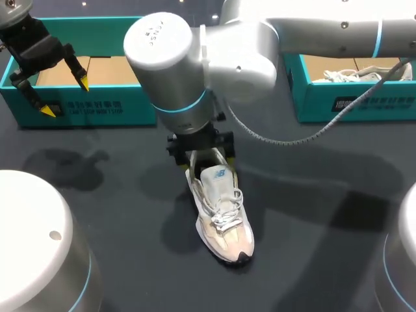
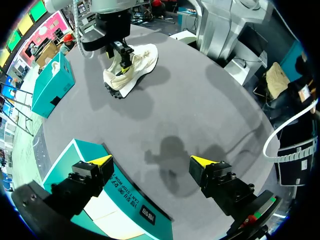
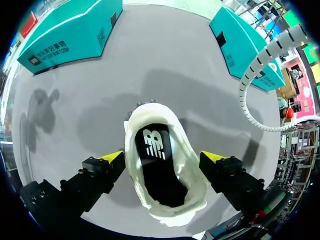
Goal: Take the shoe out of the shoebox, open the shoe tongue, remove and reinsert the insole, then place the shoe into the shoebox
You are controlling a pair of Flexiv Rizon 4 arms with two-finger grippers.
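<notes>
Teal shoeboxes [image 1: 91, 110] x2; 1 white shoe [image 1: 221, 221] on table [image 1: 312, 195]; R gripper [image 3: 163, 156] spread astride heel, L gripper [image 2: 151, 160] spread, empty

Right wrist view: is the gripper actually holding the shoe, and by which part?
Cannot tell. The right gripper straddles the heel of the shoe, but contact on both sides is unclear. The left gripper is open and empty.

Shoe [image 1: 221, 214] sits on the table [image 1: 312, 214], right gripper [image 3: 163, 156] directly above its heel end, one finger each side, contact unclear. Insole [image 3: 157, 170] lies in the shoe, under that gripper. Two boxes ahead of it: left box [image 1: 78, 104] and right box [image 1: 351, 101], the latter with a second shoe [image 1: 351, 75] in it. Left gripper [image 2: 151, 160] hangs over the left box's front wall, shoe well to the right of it.
</notes>
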